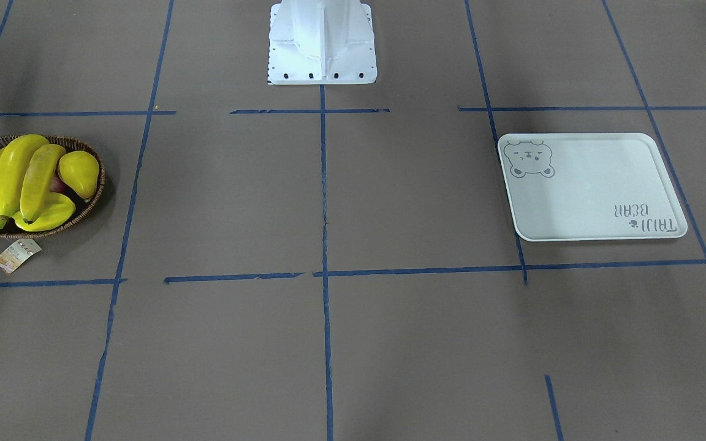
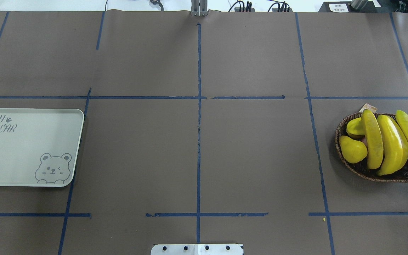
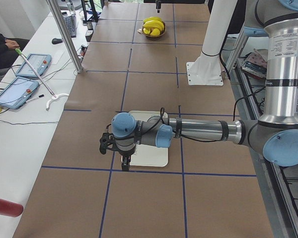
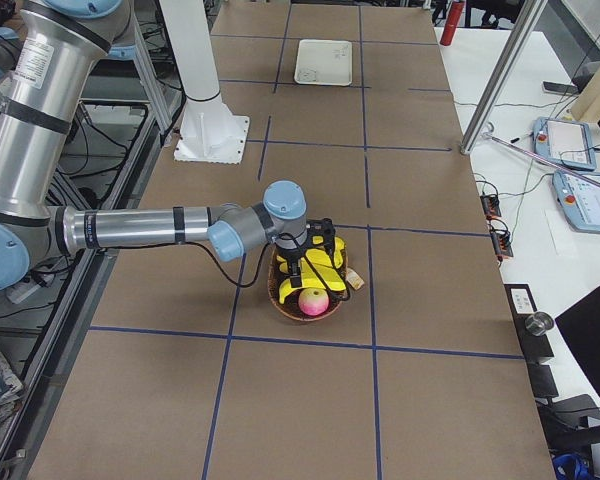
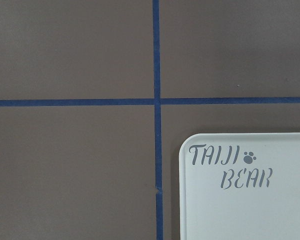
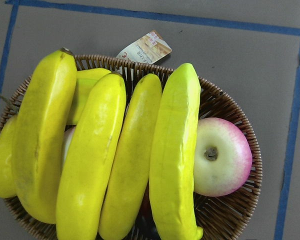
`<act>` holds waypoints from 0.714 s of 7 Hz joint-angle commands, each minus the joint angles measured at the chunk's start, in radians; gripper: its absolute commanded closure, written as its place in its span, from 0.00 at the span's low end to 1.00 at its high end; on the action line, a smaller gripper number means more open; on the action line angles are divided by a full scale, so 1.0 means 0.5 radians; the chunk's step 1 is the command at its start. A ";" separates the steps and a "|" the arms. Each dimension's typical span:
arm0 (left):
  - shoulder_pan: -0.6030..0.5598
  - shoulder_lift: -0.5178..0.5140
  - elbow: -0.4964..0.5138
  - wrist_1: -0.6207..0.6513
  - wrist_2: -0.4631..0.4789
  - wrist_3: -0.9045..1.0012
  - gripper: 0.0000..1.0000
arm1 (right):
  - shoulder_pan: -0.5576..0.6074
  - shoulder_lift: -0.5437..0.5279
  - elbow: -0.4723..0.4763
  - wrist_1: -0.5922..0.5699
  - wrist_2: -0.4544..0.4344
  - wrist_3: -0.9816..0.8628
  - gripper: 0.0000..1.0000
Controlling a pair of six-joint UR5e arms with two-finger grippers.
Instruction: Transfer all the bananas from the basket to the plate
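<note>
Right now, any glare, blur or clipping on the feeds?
Right wrist view: sharp, soft sheen on the bananas, no blowout. Left wrist view: plate lettering crisp. Overhead: far edge beyond the table blown white. Front-facing view: basket cropped by the frame edge.

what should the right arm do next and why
Probably lower the right gripper onto a banana: it hangs above the basket, all four bananas lie in it, and the plate holds nothing.
</note>
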 commanded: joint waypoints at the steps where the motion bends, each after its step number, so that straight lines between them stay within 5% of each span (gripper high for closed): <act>1: 0.001 0.001 0.014 -0.003 0.002 0.012 0.00 | -0.065 0.014 -0.122 0.105 -0.007 0.030 0.01; 5: -0.002 -0.002 0.014 -0.003 0.002 0.015 0.00 | -0.133 0.121 -0.270 0.105 -0.007 0.027 0.00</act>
